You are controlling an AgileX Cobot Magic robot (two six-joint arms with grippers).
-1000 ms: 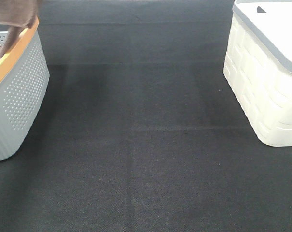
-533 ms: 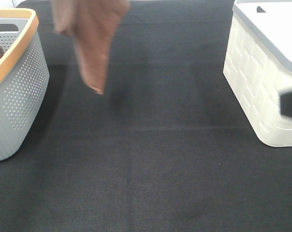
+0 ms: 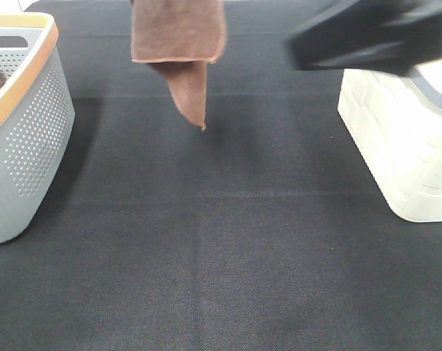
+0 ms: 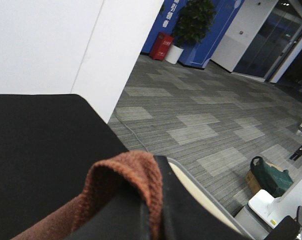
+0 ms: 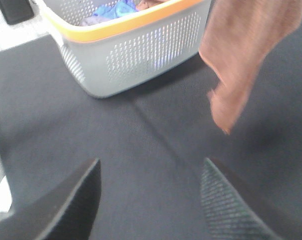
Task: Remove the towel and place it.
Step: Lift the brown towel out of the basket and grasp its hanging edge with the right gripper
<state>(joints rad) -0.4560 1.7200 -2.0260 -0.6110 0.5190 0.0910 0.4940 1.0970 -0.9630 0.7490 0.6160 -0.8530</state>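
Reddish-brown towel (image 3: 178, 44) hanging over a black tabletop (image 3: 221, 241), pinched in the left end effector (image 4: 150, 210).
It dangles at 12 o'clock in the overhead view, clear of the grey basket (image 3: 31, 139) at 9 o'clock. The right end effector (image 5: 148, 192) hovers at 2 o'clock, fingers spread, holding nothing. The pinch catches only a bunched fold, so the cloth could slip free, or land crumpled if dropped from up there.

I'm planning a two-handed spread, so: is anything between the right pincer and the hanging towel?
Nothing visible. The right pincer, jaws apart, faces the towel across bare black mat. The grey basket stands off to one side, clear of that line.
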